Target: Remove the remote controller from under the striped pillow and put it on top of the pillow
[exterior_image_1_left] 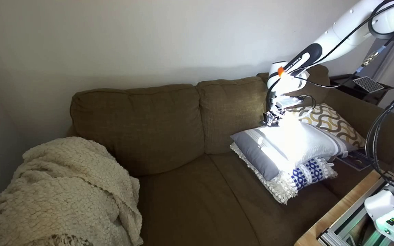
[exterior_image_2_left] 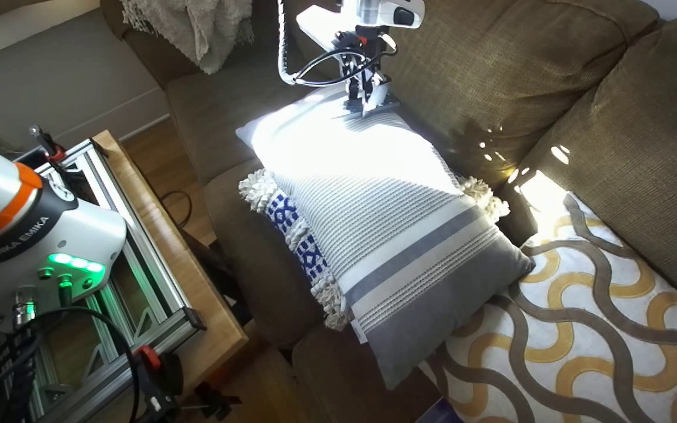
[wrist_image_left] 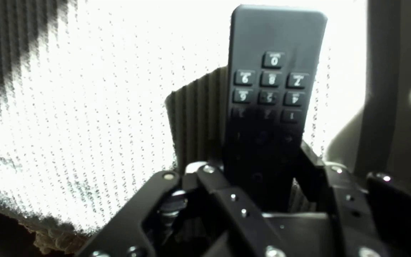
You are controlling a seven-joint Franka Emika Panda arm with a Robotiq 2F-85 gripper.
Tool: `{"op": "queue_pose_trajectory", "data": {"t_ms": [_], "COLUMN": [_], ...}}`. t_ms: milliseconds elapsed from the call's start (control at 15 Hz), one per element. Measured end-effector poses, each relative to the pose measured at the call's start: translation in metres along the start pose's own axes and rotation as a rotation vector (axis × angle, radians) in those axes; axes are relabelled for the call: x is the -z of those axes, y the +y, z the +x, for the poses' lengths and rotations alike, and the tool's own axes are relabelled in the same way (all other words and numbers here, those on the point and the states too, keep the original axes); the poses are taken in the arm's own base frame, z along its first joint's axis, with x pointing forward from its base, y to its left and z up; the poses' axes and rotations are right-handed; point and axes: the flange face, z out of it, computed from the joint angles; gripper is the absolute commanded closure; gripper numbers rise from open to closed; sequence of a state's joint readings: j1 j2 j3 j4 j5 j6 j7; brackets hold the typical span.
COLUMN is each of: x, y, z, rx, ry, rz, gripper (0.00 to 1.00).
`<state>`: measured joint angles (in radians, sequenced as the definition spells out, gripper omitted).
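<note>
Placing step in hand, by my read: remote control [wrist_image_left: 271, 96] is out from underneath and over the top face of the striped pillow [exterior_image_2_left: 397, 217], no release yet. Tool [wrist_image_left: 260, 164] reads as grasping the remote control: in the wrist view its fingers [wrist_image_left: 234, 203] stand at both long edges, right one against the case, left contact lost in the dark, so grip is judged, not fully seen. Remote control is keys up, free end clear of the fingers, dark shadow on the ribbed fabric just left of it; can't tell if it's touching or just above. In both exterior views tool is down at the pillow's far side, near the couch back cushion [exterior_image_1_left: 234, 112]; glare blots out much of the top. Blue-patterned fringed pillow [exterior_image_2_left: 309, 252] underneath, curvy-patterned pillow [exterior_image_2_left: 585, 311] at right. Next move should be: settle the remote control flat if there's a gap, spread the fingers, lift straight up without dragging. Soft surface could tip or slide it on release; nearer the pillow's middle would be safer.
</note>
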<state>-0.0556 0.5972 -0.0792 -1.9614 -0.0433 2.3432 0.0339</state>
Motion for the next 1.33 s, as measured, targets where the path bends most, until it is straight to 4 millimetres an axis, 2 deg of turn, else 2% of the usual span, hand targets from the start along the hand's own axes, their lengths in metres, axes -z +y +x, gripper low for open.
{"op": "queue_pose_trajectory", "data": {"t_ms": [67, 267, 467, 600, 933, 1133, 1333], "x": [-0.002, -0.001, 0.007, 0.022, 0.088, 0.134, 0.172], "y": [-0.002, -0.005, -0.003, -0.001, 0.001, -0.008, -0.022], "z": [-0.002, -0.003, -0.003, -0.005, -0.021, -0.037, -0.053], "rx": [0.007, 0.018, 0.018, 0.020, -0.045, -0.130, -0.196], "ry": [-0.019, -0.029, -0.013, 0.010, 0.108, 0.183, 0.259], "rz": [-0.005, -0.017, -0.033, -0.053, -0.081, -0.076, -0.096], "gripper": [0.23, 0.02, 0.00, 0.00, 0.00, 0.00, 0.00]}}
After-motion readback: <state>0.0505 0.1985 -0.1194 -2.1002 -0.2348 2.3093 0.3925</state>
